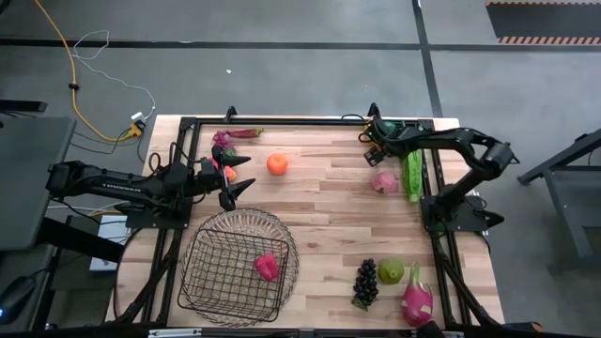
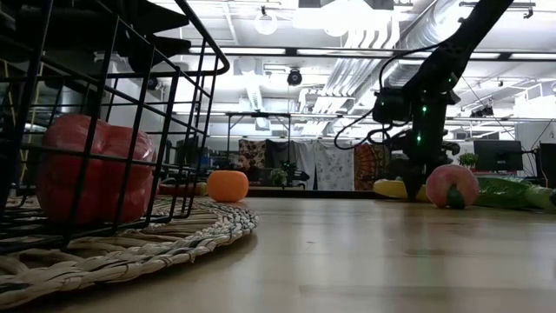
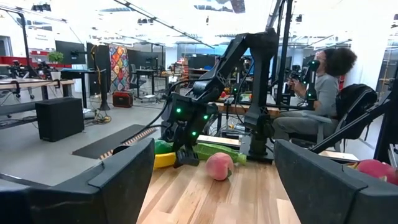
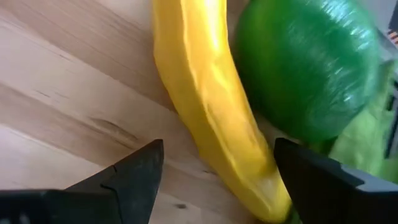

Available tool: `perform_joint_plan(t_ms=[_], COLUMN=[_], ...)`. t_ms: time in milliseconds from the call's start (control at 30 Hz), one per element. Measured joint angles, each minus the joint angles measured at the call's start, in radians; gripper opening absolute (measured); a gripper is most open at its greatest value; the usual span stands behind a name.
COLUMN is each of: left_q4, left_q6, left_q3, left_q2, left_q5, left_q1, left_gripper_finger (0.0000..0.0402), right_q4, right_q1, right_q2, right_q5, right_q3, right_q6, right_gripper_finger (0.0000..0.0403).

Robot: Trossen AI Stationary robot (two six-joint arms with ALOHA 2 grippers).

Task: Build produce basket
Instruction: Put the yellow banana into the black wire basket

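The rectangular wire basket point(image 1: 235, 282) stands on a woven mat point(image 2: 174, 230) at the near left, with a red fruit point(image 1: 268, 266) on its grid bottom. At the far right corner my right gripper point(image 4: 217, 180) points steeply down, open, its fingers on either side of a yellow banana point(image 4: 208, 106) that lies on the table beside a green lime point(image 4: 311, 68). My left gripper point(image 3: 214, 186) hovers open and about level at the table's left, far of the basket. An orange point(image 1: 277, 163) and a pink peach point(image 1: 383, 181) rest on the table.
A long green vegetable lies just right of the peach. Dark grapes point(image 1: 366, 282), a green pear point(image 1: 392, 271) and a pink dragon fruit point(image 1: 417, 299) sit at the near right. More fruit point(image 1: 225, 141) lies by the left gripper. A person point(image 3: 323, 81) sits beyond the table.
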Motion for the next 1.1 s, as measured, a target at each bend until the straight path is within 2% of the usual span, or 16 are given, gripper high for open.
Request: perform_joint_plan(t_ms=[233,333,433,667,767,933,1100], left_q4=[0.0,0.0,0.0,-0.009,-0.015,-0.016,-0.017], left_q6=[0.0,0.0,0.0,0.0,0.0,0.0,0.0], left_q3=[0.0,0.0,0.0,0.0,0.0,0.0,0.0], left_q2=[0.0,0.0,0.0,0.0,0.0,0.0,0.0], left_q5=[0.0,0.0,0.0,0.0,0.0,0.0,0.0], left_q1=[0.0,0.0,0.0,0.0,0.0,0.0,0.0], left_gripper_finger=[0.0317,0.0317,0.0317,0.0317,0.0317,0.0317,0.0317], right_q4=[0.004,0.006,0.006,-0.019,-0.066,-0.117,-0.054], right_q1=[0.002,0.002,0.002,0.0,0.014,0.085,0.206], right_q2=[0.037,0.031,0.018,-0.004,-0.032,-0.128,-0.253], right_q5=[0.007,0.006,0.0,0.006,-0.021,-0.041,-0.09], right_q3=[0.003,0.001,-0.002,-0.005,-0.005,-0.005,-0.005], right_q6=[-0.02,-0.02,-0.019,-0.02,-0.022,-0.014,0.011], right_gripper_finger=[0.0294,0.0277,0.0241,0.0118,0.0079,0.0077,0.0095])
